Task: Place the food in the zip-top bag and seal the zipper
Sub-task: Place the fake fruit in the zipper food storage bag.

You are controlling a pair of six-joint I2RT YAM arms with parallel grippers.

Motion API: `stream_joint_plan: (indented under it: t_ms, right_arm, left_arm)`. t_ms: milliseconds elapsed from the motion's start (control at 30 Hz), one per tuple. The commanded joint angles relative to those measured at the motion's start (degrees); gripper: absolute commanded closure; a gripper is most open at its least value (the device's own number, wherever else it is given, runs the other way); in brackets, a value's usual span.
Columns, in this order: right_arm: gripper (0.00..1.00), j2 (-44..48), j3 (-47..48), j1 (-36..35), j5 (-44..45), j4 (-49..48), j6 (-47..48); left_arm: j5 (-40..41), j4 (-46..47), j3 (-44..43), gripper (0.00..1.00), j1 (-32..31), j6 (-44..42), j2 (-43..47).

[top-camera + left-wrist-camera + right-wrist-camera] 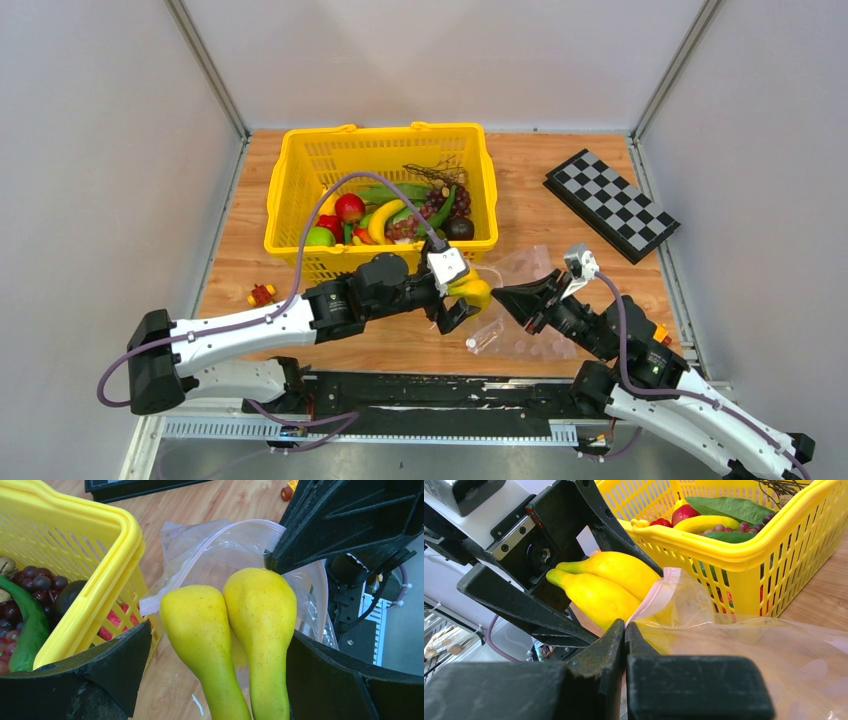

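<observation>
Yellow basket (385,131), checkerboard (611,204), small red toys (262,294)

Food (255,620) at the zip-top bag (520,340) mouth, basket (380,130) behind, checkerboard (610,205) right.

One yellow basket (380,130); one zip-top bag (528,262), one zipper (150,604) along its edge; two yellow toy fruits (260,615), side by side outside the basket; one checkerboard (611,205); two small red-and-yellow toys (262,294) on the table (560,160). Inside the basket, as far as countable: one banana (383,220); one green apple (320,237); one red apple (349,207); one dark round fruit (460,228); one long green pod (445,208); grape clusters (405,228) too tangled to count.
</observation>
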State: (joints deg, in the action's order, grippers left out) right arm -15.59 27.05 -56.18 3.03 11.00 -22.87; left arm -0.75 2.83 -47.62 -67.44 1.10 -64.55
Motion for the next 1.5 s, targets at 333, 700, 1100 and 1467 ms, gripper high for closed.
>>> stream_joint_plan:
  t_ms: [333,700,1100,1467]
  right_arm:
    - [0.96,-1.5,0.9,-0.2,-1.3,-4.0,-1.1]
    - [0.96,-0.7,0.6,-0.2,-0.3,-3.5,-1.4]
    - [0.96,-0.1,4.7,-0.2,1.1,-1.0,-6.9]
    - [0.96,-0.1,6.8,-0.2,-0.2,-2.3,-10.4]
  left_arm:
    - [0.6,4.6,-2.5,0.00,-0.1,0.0,3.9]
    - [2.7,5.7,-1.0,0.54,-0.1,-0.1,5.8]
    - [1.1,25.2,8.4,0.66,-0.1,3.7,14.1]
    - [-2.2,42.0,14.7,0.62,-0.1,8.1,14.0]
